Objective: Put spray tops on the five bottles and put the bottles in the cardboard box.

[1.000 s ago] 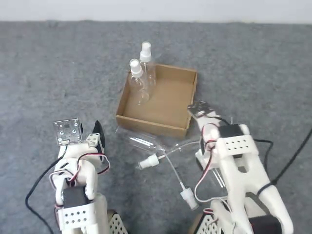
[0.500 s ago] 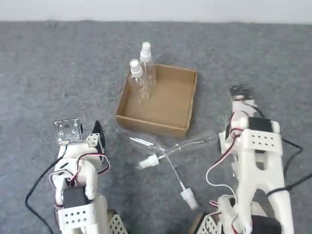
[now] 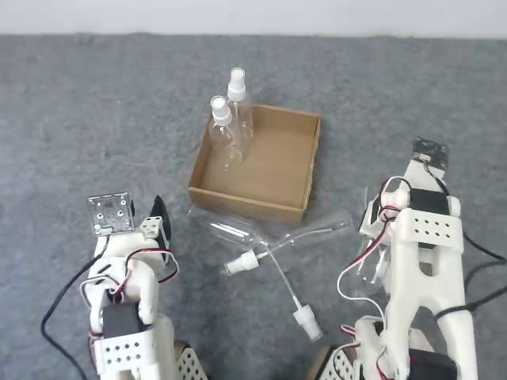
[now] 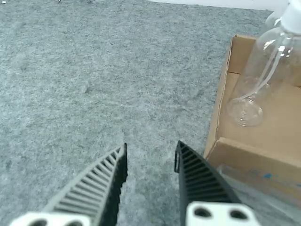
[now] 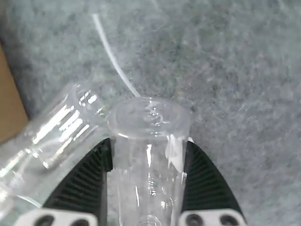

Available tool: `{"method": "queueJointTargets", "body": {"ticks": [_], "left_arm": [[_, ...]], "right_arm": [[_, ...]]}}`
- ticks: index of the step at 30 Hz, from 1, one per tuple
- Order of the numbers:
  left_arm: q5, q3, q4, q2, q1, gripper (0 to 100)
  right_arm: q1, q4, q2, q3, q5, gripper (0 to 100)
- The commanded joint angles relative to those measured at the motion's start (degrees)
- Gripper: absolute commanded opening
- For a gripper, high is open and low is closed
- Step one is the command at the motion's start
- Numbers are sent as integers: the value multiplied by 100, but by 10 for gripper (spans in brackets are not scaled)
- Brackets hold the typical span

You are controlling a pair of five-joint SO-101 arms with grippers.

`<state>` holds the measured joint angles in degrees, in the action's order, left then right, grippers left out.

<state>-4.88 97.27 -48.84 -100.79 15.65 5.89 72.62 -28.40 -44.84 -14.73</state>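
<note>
We clamp our right gripper point(image 5: 146, 144) fingers on a clear bottle point(image 5: 148, 117) right of the cardboard box point(image 3: 245, 203); our left gripper point(image 4: 151, 149) hangs with fingers apart, left of it.

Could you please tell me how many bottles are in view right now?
5. Two capped bottles stand in the far left corner of the cardboard box; two uncapped bottles lie in front of it; the fifth bottle is in the right hand.

Looks like a robotics lab bench: grey felt tabletop point(image 3: 95, 103), plain white wall point(image 3: 253, 16) behind.
</note>
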Motion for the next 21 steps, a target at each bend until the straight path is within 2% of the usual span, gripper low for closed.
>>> {"method": "queueJointTargets", "body": {"ticks": [1,6,9,16,21], "left_arm": [[-62,-57,53,-97,0,160],[-62,-57,53,-97,0,160],[-62,-57,53,-97,0,160],[-62,-57,53,-97,0,160],[-62,-57,53,-97,0,160]], "right_arm": [[92,-22,-251,396,-870,32],[251,-22,-251,527,-1679,32],[629,-22,-251,826,-1987,32],[1455,-40,-251,1081,-2268,32],[2176,-585,-189,1046,-2215,32]]}}
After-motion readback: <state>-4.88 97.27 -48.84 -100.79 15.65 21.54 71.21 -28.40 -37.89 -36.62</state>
